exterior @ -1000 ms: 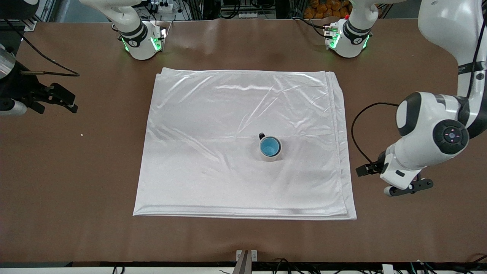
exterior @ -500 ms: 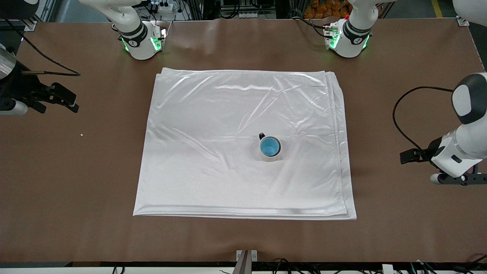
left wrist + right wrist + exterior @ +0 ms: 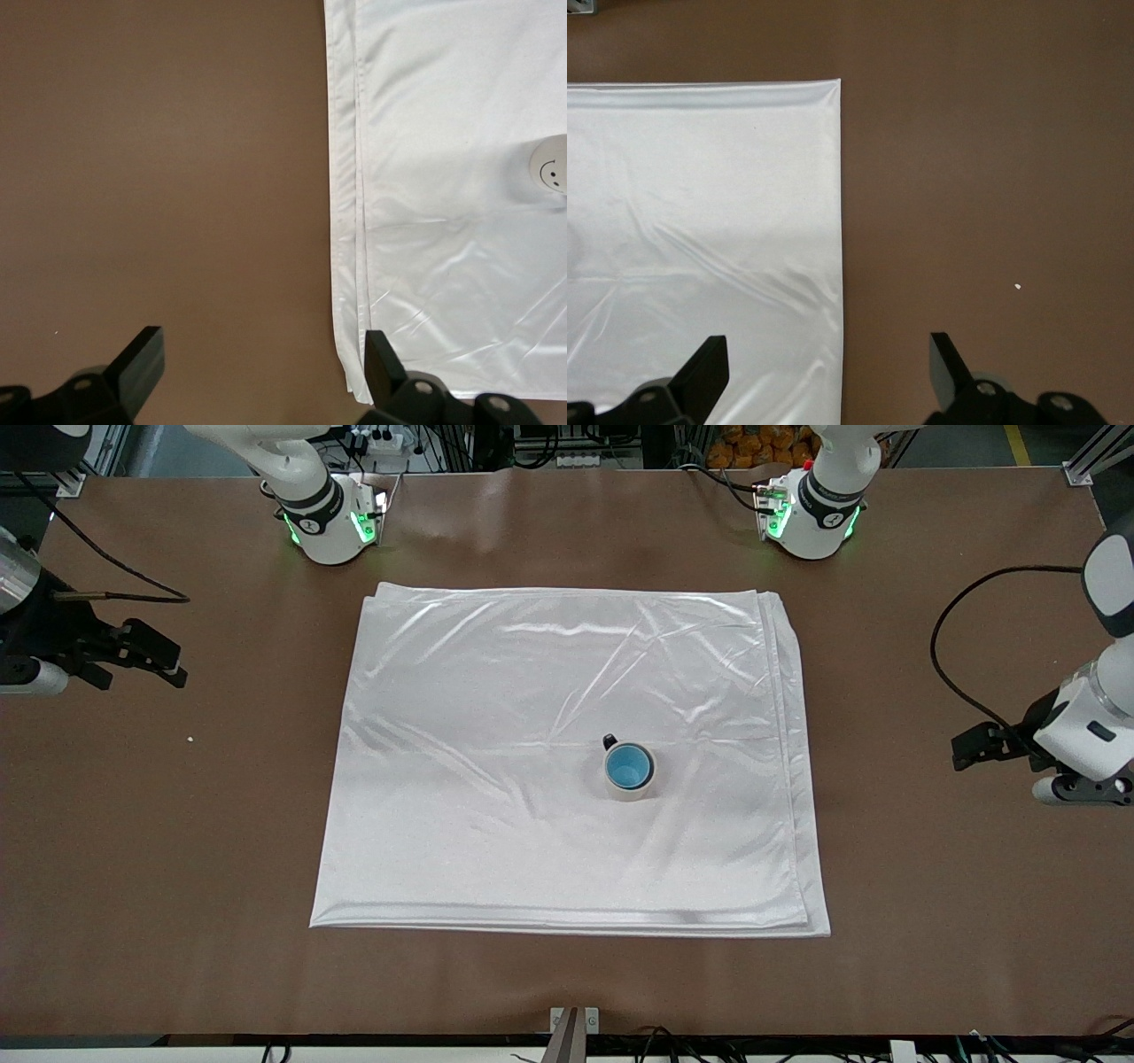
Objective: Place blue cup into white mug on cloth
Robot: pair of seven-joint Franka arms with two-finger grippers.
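The blue cup (image 3: 629,766) stands upright inside the white mug (image 3: 631,789), whose black handle points toward the robots' bases. The mug sits on the white cloth (image 3: 532,682), on the part toward the left arm's end. My left gripper (image 3: 1085,792) is open and empty, over bare table past the cloth's edge at the left arm's end. In the left wrist view its gripper (image 3: 261,354) hangs over brown table, with the cloth's layered edge (image 3: 350,221) and the mug's side (image 3: 551,170) in sight. My right gripper (image 3: 146,660) is open and empty, waiting over bare table at the right arm's end; in its wrist view (image 3: 828,359) the cloth (image 3: 700,195) shows.
The brown table (image 3: 567,983) surrounds the cloth on every side. The two arm bases (image 3: 332,522) (image 3: 811,514) stand along the table's edge by the robots. A tiny white speck (image 3: 190,739) lies on the table near the right gripper and shows in the right wrist view (image 3: 1018,286).
My left arm has drawn away from the cloth toward the left arm's end of the table, its gripper empty. The cup, mug, cloth and right arm have not moved.
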